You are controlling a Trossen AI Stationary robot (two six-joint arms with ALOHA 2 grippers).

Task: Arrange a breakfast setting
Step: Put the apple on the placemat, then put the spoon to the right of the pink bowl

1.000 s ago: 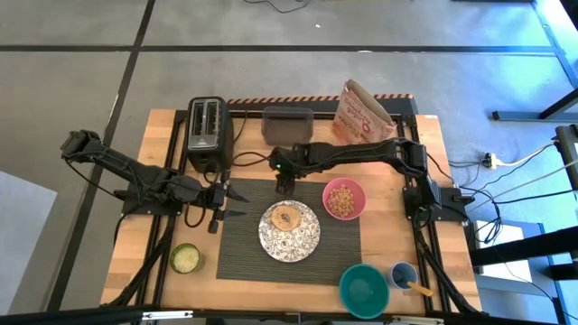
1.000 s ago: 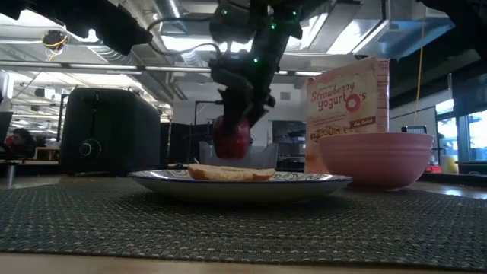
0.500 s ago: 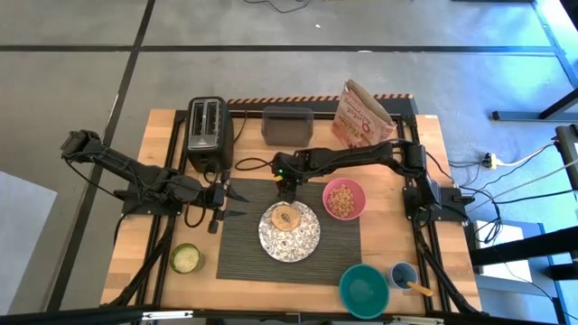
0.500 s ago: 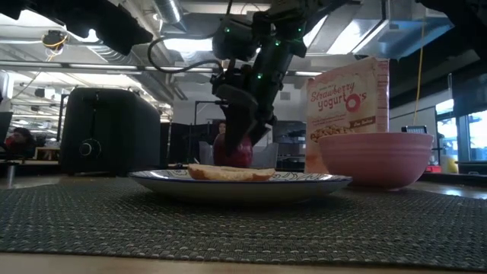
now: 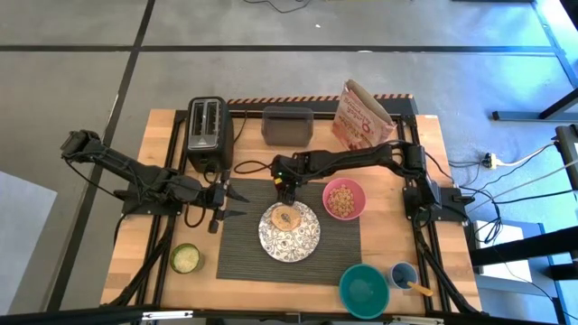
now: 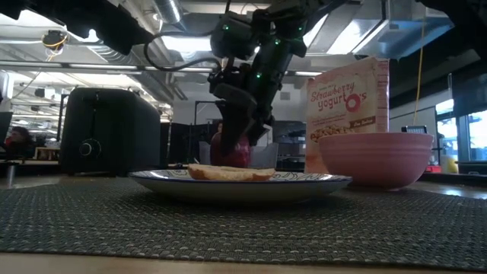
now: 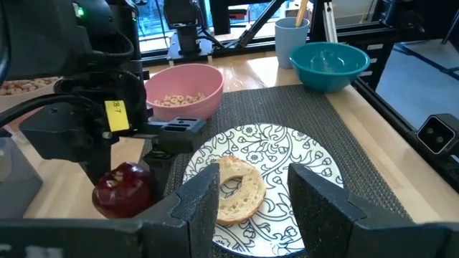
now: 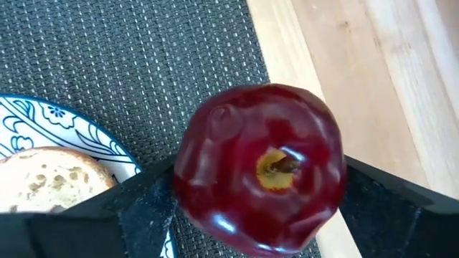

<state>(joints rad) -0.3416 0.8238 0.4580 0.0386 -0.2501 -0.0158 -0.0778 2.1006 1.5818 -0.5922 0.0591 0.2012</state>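
Note:
A dark grey ribbed mat [image 5: 339, 246] lies mid-table. On it stand a white patterned plate [image 5: 305, 242] with a toasted bagel [image 5: 288, 218] and a pink bowl [image 5: 360, 190] of cereal. My right gripper [image 5: 285, 186] is opening around a small red apple [image 8: 258, 168] at the mat's far edge, just beyond the plate; the apple also shows in the low view [image 6: 233, 151]. My left gripper [image 5: 237, 203] is open and empty at the mat's left edge, its fingers pointing toward the plate [image 7: 287, 154]. My right gripper is loosening its two fingers from the apple's two opposite sides [image 8: 185, 188], coming from above and pointing down. The apple sits upright, stem end [image 8: 276, 165] up, low over the mat's far edge. I cannot tell whether its underside touches the mat.
A black toaster [image 5: 209, 133], a dark container [image 5: 287, 124] and a cereal bag [image 5: 364, 113] stand along the far edge. A teal bowl [image 5: 363, 289] and a blue cup [image 5: 403, 273] holding a utensil are near right. A green-lidded jar [image 5: 185, 259] is near left.
My right gripper has gone down with the apple and a little toward the near edge, close behind the plate. The apple has stayed upright between the opening fingers.

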